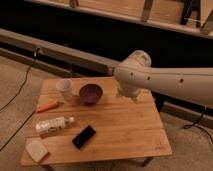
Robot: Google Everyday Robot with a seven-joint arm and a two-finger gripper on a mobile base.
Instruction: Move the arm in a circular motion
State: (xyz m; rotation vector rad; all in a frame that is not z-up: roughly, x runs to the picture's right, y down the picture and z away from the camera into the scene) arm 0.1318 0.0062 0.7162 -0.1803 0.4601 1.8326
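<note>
The arm (170,82) is a thick, smooth beige-white tube with small dark screw holes. It reaches in from the right edge, and its rounded joint (132,72) hangs over the back right part of the wooden table (125,130). The gripper (128,94) shows only as a short stub below that joint, above the table's back edge, to the right of the purple bowl (91,93). It touches nothing that I can see.
On the table's left half stand a white cup (64,87) and the bowl. An orange carrot-like item (47,106), a lying clear bottle (52,125), a black phone (84,136) and a white pad (37,149) lie there too. A dark wall runs behind. A cable (20,90) lies on the floor at left.
</note>
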